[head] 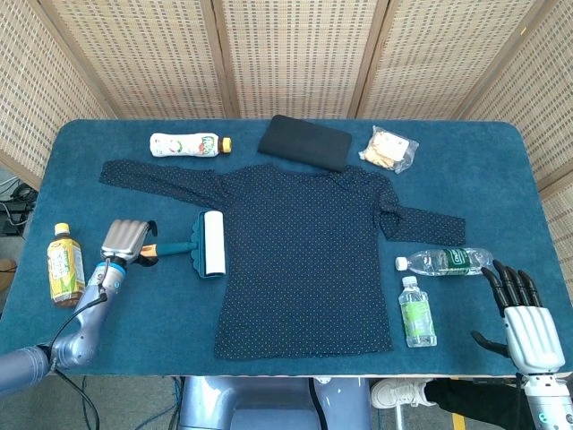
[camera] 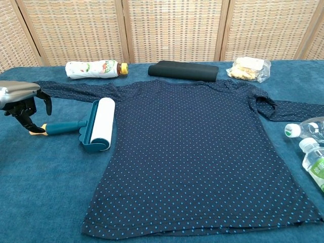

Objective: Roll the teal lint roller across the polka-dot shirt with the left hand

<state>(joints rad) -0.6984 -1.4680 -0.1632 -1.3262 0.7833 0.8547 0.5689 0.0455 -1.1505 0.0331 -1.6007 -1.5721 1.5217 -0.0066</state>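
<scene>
- Though the chest view cuts it out, the head view shows the right hand (head: 526,324) off the counter's (head: 134,322) near right corner, metal-backed, its dark fingers spread and holding nothing.
- Only the head view shows a tea bottle (head: 62,266) with a yellow cap, lying at the near left edge.
- Two clear plastic bottles lie near right, one green-labelled (head: 417,312), one long (head: 445,261); the chest view crops both at its right edge.
- Shirt (camera: 197,152): soft dark navy cloth with small blue dots, spread flat mid-counter, sleeves out to both sides.
- Roller (camera: 96,124): a white paper drum in a teal frame, resting at the shirt's left hem, its teal handle ending in a yellow tip pointing left.
- Left hand (camera: 23,104) sits at that tip; the chest view shows black fingers curled down around it, but whether they grip it I cannot tell.
- Far side: a white bottle (head: 189,144) on its side, a folded black cloth (head: 305,142), and a clear snack bag (head: 389,149).
- Counter is covered in blue felt-like fabric.
</scene>
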